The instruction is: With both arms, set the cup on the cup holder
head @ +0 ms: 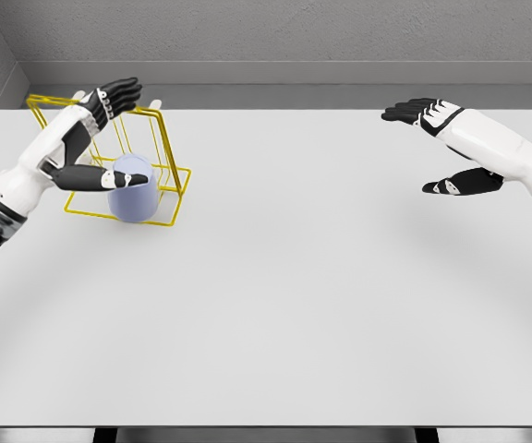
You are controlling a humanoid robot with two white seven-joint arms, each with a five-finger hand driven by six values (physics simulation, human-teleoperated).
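**Cup sitting at the holder, left hand alongside it**

Starting at the far left, the left arm is reaching in from the lower left edge and across the yellow wire cup holder (169, 180), which is standing near the table's (321, 305) back left corner. The left hand (109, 100) is showing spread: its dark fingers are stretching up and to the right above the frame, while its thumb (123, 177) is lying against the near side of the cup (133, 189). The fingers are not wrapping round the cup, so nothing looks gripped.

The pale blue cup is standing upright, its long axis vertical, its open mouth facing up, within the front part of the wire frame. Whether it is resting on the holder's base or on the table just inside it is hard to tell from this view.

Moving right, a wide stretch of bare table is lying between the holder and the other arm. The right hand (432, 115) is hovering well apart near the back right, fingers extended leftward and thumb hanging below, holding nothing.

The cup is lying directly beside the left hand, far nearer than the right; any coming move probably belongs to the left.
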